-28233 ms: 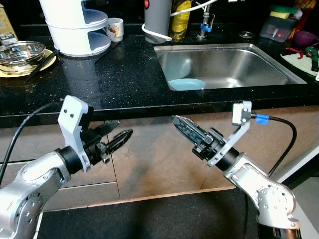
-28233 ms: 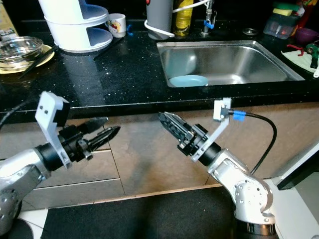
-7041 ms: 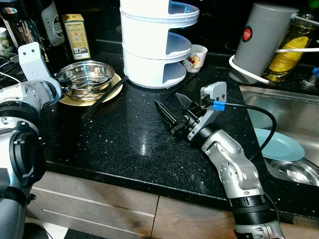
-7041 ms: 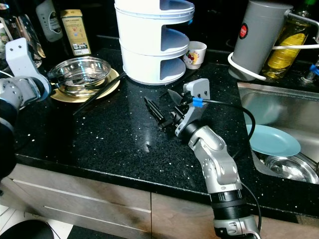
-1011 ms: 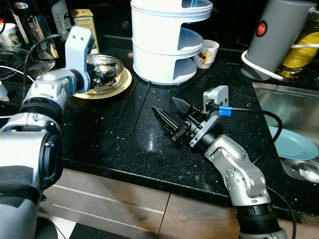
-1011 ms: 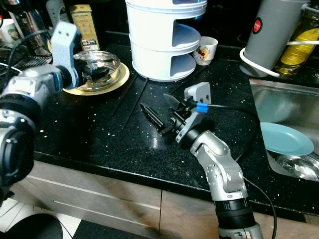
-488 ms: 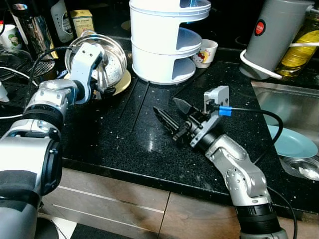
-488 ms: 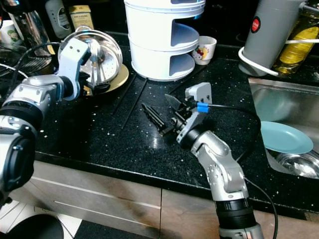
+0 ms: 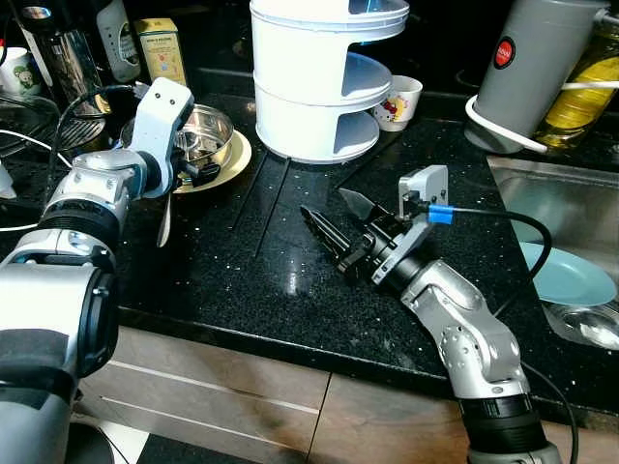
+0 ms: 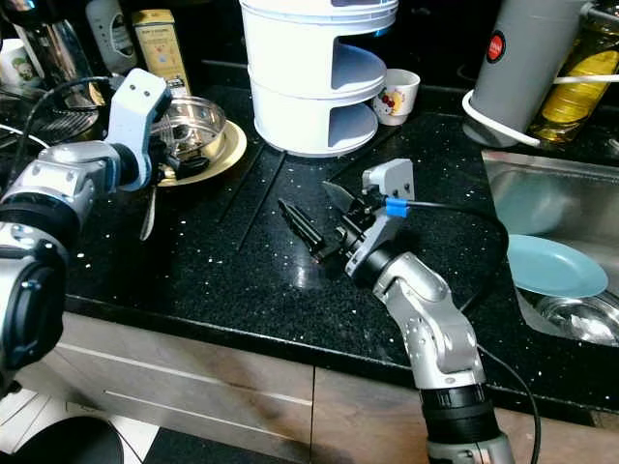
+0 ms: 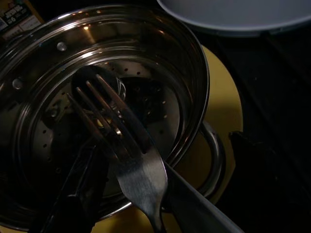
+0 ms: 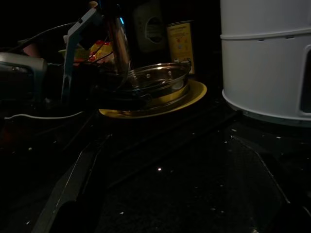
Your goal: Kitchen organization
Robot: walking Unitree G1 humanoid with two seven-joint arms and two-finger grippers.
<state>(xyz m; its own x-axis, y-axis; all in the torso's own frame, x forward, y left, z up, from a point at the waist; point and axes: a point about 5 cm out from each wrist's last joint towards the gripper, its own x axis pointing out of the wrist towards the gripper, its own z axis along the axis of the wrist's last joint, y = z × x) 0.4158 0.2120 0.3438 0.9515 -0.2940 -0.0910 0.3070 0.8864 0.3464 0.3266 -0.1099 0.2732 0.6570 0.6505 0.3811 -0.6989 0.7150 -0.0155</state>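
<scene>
1. Left gripper (image 9: 198, 172), upper left of the left eye view, sits at the near rim of the steel steamer bowl (image 9: 201, 133).
2. Left wrist view: a fork (image 11: 127, 156) lies between the open black fingers (image 11: 77, 191), tines reaching over the perforated bowl floor.
3. The bowl rests on a yellow plate (image 9: 230, 161) on the black countertop (image 9: 222, 271), just left of the white tiered rack (image 9: 317, 72).
4. A utensil (image 9: 162, 217) with a flat silver handle hangs down below the left gripper, over the counter; its upper end is hidden by the wrist.
5. Two dark chopsticks (image 9: 259, 193) lie on the counter between plate and rack base, running toward the lower part of the frame.
6. Right gripper (image 9: 334, 224), centre of frame, hovers low over bare counter, fingers spread, nothing between them.
7. Small printed cup (image 9: 400, 102) stands right of the rack; grey jug (image 9: 516, 72) upper right.
8. Sink (image 9: 542, 208) at right edge holds a pale blue plate (image 9: 568, 275).
</scene>
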